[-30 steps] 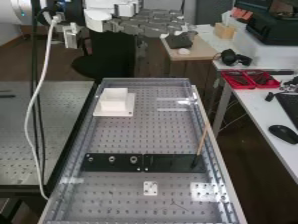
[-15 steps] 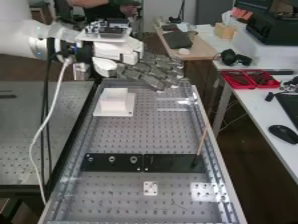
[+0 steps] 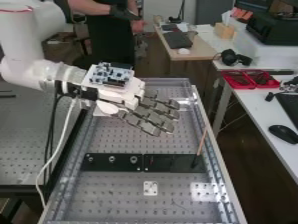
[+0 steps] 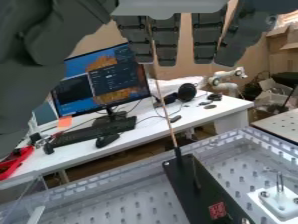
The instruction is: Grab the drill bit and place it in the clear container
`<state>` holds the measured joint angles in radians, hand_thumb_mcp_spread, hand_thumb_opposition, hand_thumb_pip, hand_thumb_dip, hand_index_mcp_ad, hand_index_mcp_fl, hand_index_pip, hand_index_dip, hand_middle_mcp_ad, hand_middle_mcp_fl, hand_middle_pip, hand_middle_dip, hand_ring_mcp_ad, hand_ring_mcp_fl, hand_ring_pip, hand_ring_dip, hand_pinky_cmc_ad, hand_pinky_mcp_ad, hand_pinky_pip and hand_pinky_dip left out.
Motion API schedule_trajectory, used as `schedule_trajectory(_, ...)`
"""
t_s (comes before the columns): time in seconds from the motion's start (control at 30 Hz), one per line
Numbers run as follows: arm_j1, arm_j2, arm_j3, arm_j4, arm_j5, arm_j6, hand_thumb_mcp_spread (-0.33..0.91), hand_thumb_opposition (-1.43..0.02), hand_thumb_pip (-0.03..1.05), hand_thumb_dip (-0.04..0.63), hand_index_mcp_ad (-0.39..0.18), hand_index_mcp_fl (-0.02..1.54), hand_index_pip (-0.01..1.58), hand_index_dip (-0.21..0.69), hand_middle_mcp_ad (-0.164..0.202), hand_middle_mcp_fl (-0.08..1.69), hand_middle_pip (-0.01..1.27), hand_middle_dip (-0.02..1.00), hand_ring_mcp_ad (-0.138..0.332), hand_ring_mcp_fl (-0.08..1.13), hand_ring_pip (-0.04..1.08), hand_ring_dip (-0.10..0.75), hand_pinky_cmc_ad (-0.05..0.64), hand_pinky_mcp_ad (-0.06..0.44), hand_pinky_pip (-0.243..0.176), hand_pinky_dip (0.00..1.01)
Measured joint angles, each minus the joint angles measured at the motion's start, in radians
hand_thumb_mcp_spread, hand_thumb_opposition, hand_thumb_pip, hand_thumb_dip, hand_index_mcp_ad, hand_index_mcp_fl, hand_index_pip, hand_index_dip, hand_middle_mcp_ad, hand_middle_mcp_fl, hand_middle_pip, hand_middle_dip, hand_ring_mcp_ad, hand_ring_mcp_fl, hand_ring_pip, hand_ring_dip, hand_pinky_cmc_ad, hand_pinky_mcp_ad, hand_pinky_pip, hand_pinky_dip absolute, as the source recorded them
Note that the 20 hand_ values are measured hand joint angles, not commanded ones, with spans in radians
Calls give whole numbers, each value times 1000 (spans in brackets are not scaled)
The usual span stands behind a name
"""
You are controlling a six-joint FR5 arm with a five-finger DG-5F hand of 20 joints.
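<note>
Over the far half of the perforated bench, the hand hangs with the palm side turned downward, and its dark fingers point to the right and toward the near end in the high view. These fingers are almost straight and a little spread, so the hand is well open, and it has hold of nothing. The drill bit, which I take to be the thin brownish rod, stands near the right end of the right black plate, its foot at the plate and its upper part leaning slightly. In the high view it is apart from the fingertips, on their right and nearer side. In the wrist view the rod rises from its dark foot and its line crosses the region of the fingers, but no finger is bent round it. Beside this plate, end to end, lies the left black plate with three round metal fittings in one row. Just nearer than the plates is a small white plate with holes. Beyond the fingertips, close to the right edge of the bench, are pale edges of what seems the clear container; its full outline is difficult to tell. On the desk at the right are a mouse and red trays.
</note>
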<state>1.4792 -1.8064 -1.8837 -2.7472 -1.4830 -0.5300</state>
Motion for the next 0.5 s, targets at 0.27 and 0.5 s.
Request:
schedule_trajectory(0.27,-31,-61,4,42,5,38,253,-714,492,23,24,127,87,202,133,28,154,47,246,40,87,12,260,188,-110,290)
schedule_trajectory(0.5,-57,-124,33,73,7,56,281,-737,564,86,21,225,108,202,133,24,159,65,246,28,87,12,260,188,-112,302)
